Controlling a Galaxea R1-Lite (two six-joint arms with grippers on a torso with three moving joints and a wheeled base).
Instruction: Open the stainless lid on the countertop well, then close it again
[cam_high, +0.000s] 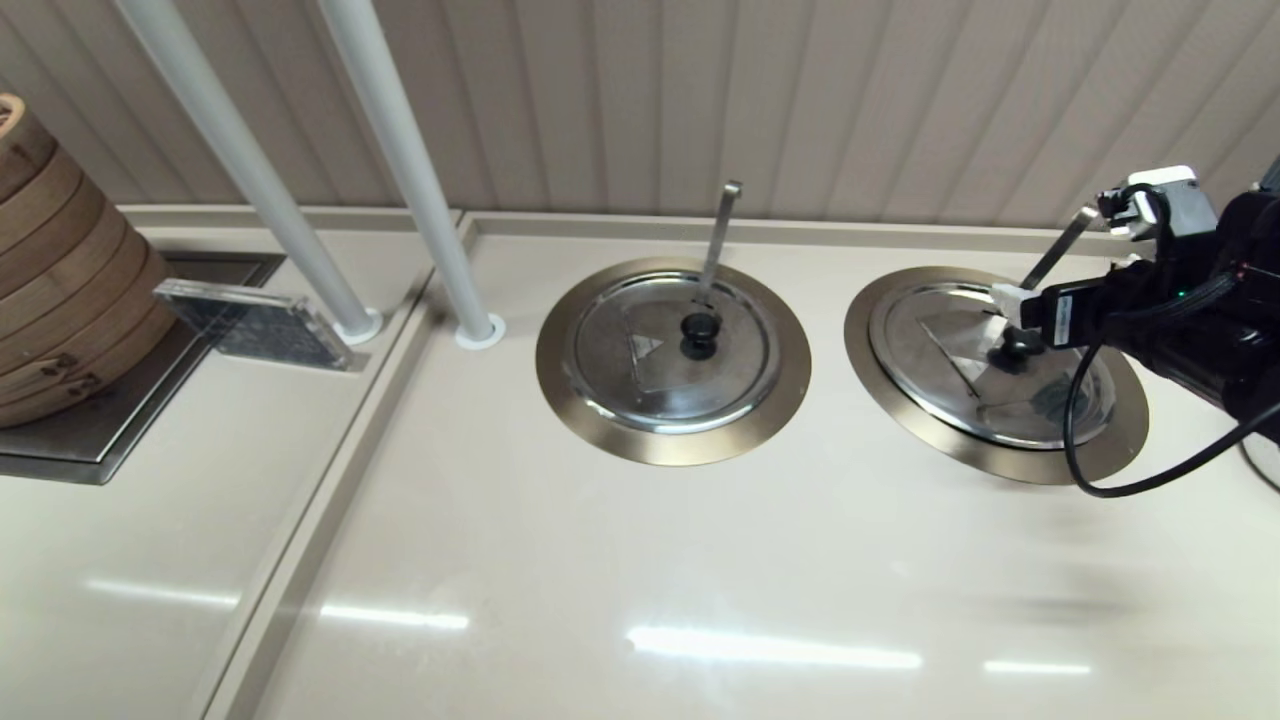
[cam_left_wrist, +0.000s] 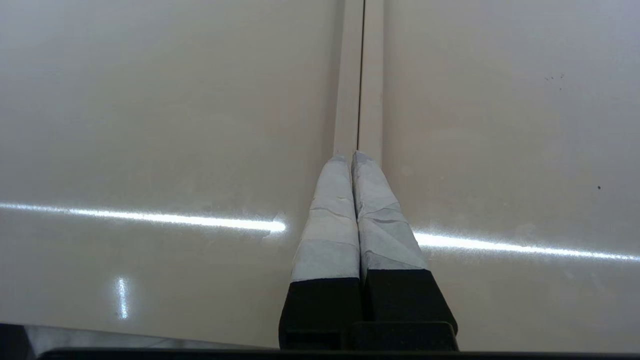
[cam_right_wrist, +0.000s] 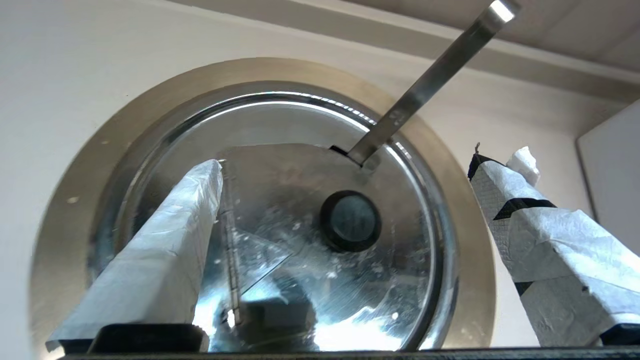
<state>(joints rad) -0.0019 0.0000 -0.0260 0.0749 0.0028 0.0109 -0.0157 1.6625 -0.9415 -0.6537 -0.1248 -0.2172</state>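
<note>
Right end effector (cam_right_wrist: 345, 165) spread wide

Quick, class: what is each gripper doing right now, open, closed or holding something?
Left gripper: closed, empty, over bare countertop.
Right gripper: open, holding nothing, over the stainless lid, straddling its black knob.
</note>
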